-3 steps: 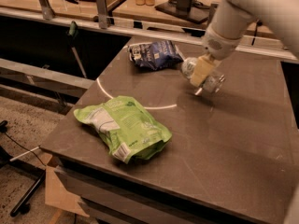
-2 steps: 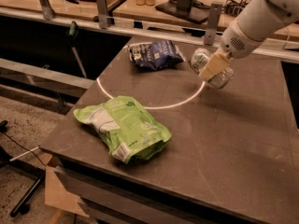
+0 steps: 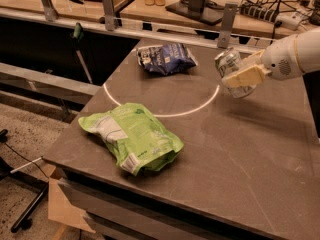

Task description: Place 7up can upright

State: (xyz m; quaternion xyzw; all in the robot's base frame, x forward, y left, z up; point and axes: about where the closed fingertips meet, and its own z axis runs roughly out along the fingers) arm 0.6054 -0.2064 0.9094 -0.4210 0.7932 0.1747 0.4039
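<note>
Only 1 camera view to go on here, so here's what it shows.

The small silvery-white aluminium 7up can (image 3: 227, 63) with green markings is over the far right part of the dark grey-brown tabletop (image 3: 240, 154), just outside the thin white circle line (image 3: 200, 106) marked on it. The robot's tan 2-finger gripper (image 3: 235, 72) comes in from the right edge and is clamped around the can's middle, 1 finger (image 3: 246, 76) lying across the front of it. The can sits tilted in the grasp, top leaning up and to the left, and it looks lifted a bit off the surface rather than resting on it, though that's a close call from this angle.

My guess is the side grip is there so the wrist can rotate the can until its base faces down, then lower it.

The crumpled light-green chip bag (image 3: 132, 141) lies near the front left, and the dark-blue chip bag (image 3: 165, 58) sits at the back. Both are well apart from the can, so the bare patch under the gripper looks like the sensible landing spot.
</note>
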